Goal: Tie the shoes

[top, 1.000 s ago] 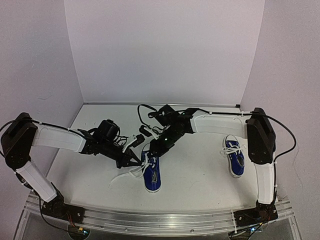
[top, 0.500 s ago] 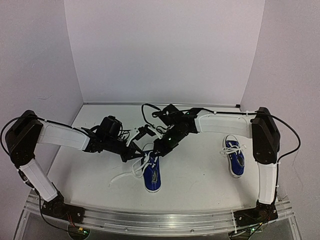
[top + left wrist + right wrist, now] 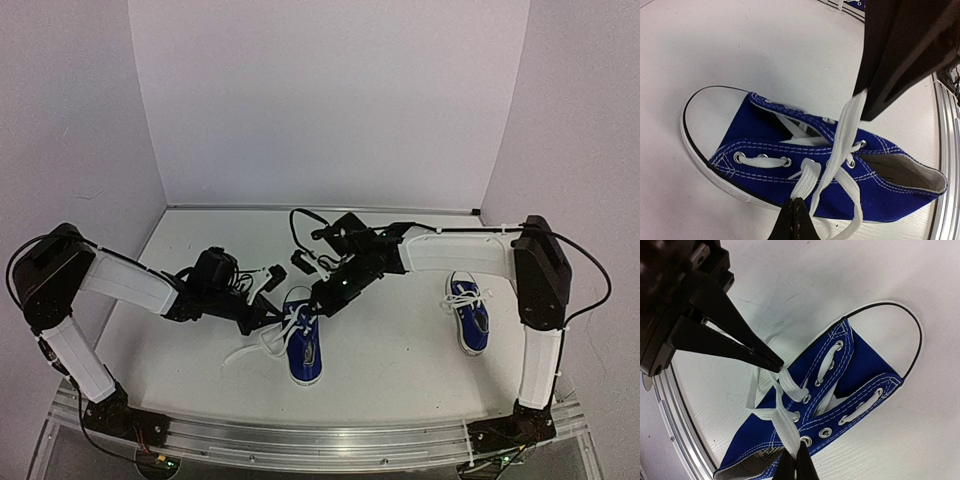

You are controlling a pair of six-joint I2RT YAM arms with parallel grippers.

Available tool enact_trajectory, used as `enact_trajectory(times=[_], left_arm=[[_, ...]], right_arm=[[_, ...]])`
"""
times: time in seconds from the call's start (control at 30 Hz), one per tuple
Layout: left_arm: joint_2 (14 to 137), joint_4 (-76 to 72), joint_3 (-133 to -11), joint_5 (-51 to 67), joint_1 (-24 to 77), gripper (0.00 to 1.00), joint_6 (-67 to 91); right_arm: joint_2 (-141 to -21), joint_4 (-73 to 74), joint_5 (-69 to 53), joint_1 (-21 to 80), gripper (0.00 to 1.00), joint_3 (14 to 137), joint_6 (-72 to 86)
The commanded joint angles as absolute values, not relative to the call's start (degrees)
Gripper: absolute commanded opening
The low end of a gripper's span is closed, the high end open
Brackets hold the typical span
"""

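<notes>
Seen from above, the left gripper [image 3: 272,314] and the right gripper [image 3: 322,297] come together over the front of one blue shoe [image 3: 304,352]. The shoe lies on the table [image 3: 390,365] directly under both sets of tips, but this view is too small to show what either one pinches, and the toe shows between the arms. The wrist cameras settle it. In the left wrist view, the left gripper [image 3: 795,202] is clenched on a strand of the white lace [image 3: 842,131] just above the eyelets. The right gripper [image 3: 863,106] comes down from the upper right, nipping a flat strand that hangs from its tip toward the left one. The shoe [image 3: 742,136] sits just below and beyond these tips, with its white toe cap far to the left and its open heel to the right, near the metal rail [image 3: 946,150]. In the right wrist view, the right gripper [image 3: 797,452] is closed on the lace [image 3: 785,426] beside the upper eyelets, and the left gripper [image 3: 776,363] pinches a looped strand just above. The shoe [image 3: 866,365] is cut off at the heel by the frame's lower edge. Only the top view shows the whole second shoe [image 3: 468,322], well off to the right of the right gripper and untouched, with its laces in a loose tangle that is hard to make out.
</notes>
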State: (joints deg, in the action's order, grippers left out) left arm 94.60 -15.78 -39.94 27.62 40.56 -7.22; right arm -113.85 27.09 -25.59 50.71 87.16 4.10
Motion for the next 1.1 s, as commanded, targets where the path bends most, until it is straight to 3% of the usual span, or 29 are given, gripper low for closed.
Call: enact_trajectory(times=[0.0, 0.57, 0.83, 1.07], left_arm=[[93.25, -23.79, -38.68, 26.10, 40.34, 0.00, -7.55], [102.58, -45.04, -37.15, 34.85, 41.52, 0.00, -9.15], [96.34, -37.70, -36.37, 36.72, 46.41, 0.00, -12.86], [95.23, -39.74, -36.08, 38.55, 47.10, 0.00, -11.80]], right_arm=[[-109.51, 20.64, -26.97, 49.94, 0.00, 85.16, 5.17], [-109.94, 17.92, -29.63, 49.58, 0.00, 84.24, 5.20], [-110.70, 17.84, -30.08, 48.14, 0.00, 84.51, 6.37], [-111.09, 17.84, -31.04, 47.95, 0.04, 84.64, 7.00]])
